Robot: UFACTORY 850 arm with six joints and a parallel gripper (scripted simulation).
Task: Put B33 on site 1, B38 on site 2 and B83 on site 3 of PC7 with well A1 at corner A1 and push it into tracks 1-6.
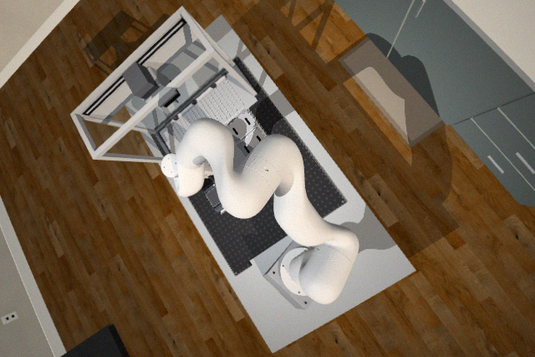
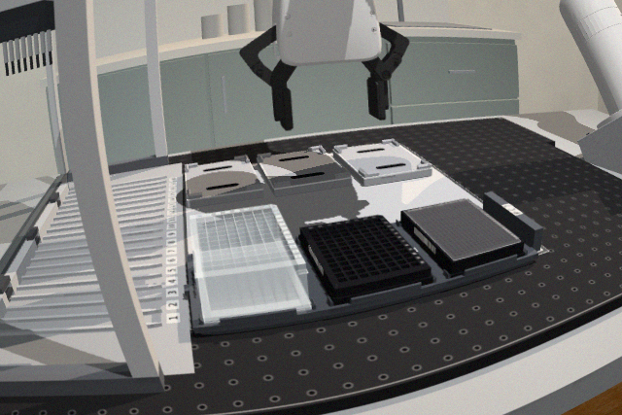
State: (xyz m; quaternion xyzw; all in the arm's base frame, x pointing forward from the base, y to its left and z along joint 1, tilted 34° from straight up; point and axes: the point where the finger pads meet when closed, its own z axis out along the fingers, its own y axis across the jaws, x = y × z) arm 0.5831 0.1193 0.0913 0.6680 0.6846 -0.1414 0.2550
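Observation:
The carrier PC7 point(image 2: 368, 298) lies on the apron in front of the rails, its handle point(image 2: 512, 218) at the right end. The dark 384-well plate B33 point(image 2: 460, 235) sits on the site next to the handle. The black 96-well plate B38 point(image 2: 363, 256) sits on the middle site. The clear deep-well block B83 point(image 2: 246, 259) sits on the site nearest the rails. All three look flat. My gripper point(image 2: 331, 119) is open and empty, high above the nests and the carrier. In the overhead view the arm point(image 1: 242, 171) hides the gripper and the carrier.
Three empty nests point(image 2: 301, 167) stand in a row behind the carrier. The loading rails point(image 2: 90, 250) lie to the left, with track numbers point(image 2: 172, 274) along the apron edge. A white frame post point(image 2: 95, 190) stands in front of the rails. The instrument frame shows in the overhead view point(image 1: 142, 85).

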